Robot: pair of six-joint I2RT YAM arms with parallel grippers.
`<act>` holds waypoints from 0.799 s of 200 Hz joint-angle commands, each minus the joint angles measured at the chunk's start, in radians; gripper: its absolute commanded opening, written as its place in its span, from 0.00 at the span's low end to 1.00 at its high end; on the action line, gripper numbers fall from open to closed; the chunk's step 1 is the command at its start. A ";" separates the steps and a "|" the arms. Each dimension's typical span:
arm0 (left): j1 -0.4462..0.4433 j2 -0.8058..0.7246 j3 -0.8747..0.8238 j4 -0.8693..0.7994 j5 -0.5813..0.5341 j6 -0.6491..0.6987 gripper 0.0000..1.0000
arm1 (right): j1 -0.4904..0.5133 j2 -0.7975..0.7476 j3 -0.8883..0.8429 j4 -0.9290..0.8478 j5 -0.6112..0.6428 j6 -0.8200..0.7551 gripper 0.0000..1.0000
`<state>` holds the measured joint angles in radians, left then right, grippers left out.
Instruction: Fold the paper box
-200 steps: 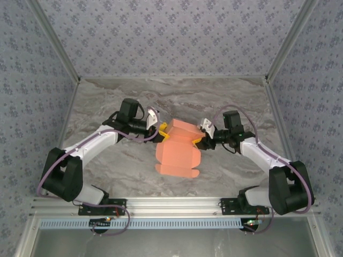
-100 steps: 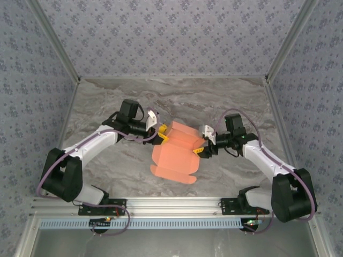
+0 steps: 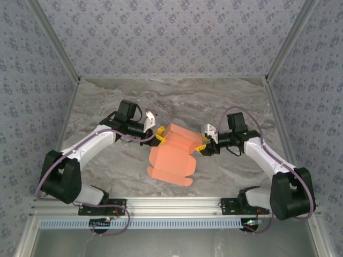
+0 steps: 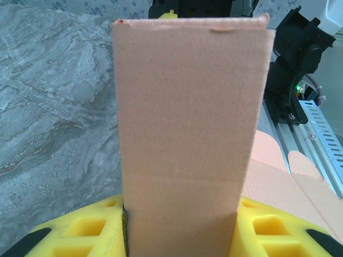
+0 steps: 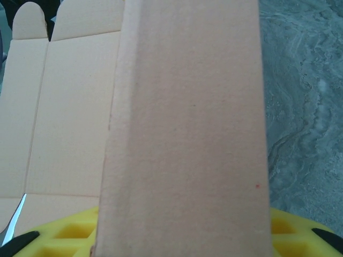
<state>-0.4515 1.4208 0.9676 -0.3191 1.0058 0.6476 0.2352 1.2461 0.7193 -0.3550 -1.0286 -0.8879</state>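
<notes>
Paper box, salmon cardboard, partly folded, at centre of frame over marbled table; left hand grips its upper-left end; right hand grips its upper-right end.

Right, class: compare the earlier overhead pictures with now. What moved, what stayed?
The paper box swung left and toward the near edge of the table. The right gripper shifted nearer that edge with it; the left gripper edged slightly left. Both sets of jaws stayed on its raised panel.
</notes>
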 commanded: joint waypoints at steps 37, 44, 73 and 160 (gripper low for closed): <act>-0.016 0.003 0.023 -0.018 0.000 0.035 0.36 | 0.002 0.052 0.035 0.020 0.012 0.094 0.46; -0.017 0.005 0.023 -0.019 -0.003 0.038 0.36 | 0.002 0.056 0.036 0.021 0.014 0.097 0.45; -0.029 0.010 0.026 -0.022 -0.013 0.041 0.36 | 0.003 0.073 0.037 0.036 0.044 0.129 0.39; 0.005 0.010 -0.039 0.168 -0.037 -0.183 0.35 | -0.006 0.072 0.048 -0.004 0.034 0.104 0.60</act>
<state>-0.4770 1.4292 0.9409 -0.2512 0.9337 0.5892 0.2348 1.3243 0.7395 -0.3195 -0.9810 -0.7662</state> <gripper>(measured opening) 0.389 0.591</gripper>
